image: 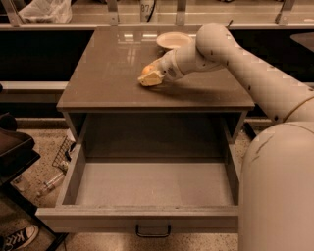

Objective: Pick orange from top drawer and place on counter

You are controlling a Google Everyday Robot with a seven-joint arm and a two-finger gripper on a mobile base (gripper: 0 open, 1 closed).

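The orange (146, 70) is in my gripper (150, 78), whose cream fingers (153, 80) are closed around it. The gripper is low over the counter (103, 78), at or just above its surface near the middle. I cannot tell whether the orange touches the slab. My arm reaches in from the right. The top drawer (147, 218) is pulled fully open below, and its inside holds nothing. Its dark handle (153, 231) is on the front panel.
A cream shallow bowl (172, 40) sits at the back of the counter, just behind the gripper. A shelf with a plastic bag (46, 10) runs behind. Bottles and a wire rack (61, 154) lie on the floor left. My white base (277, 191) fills the lower right.
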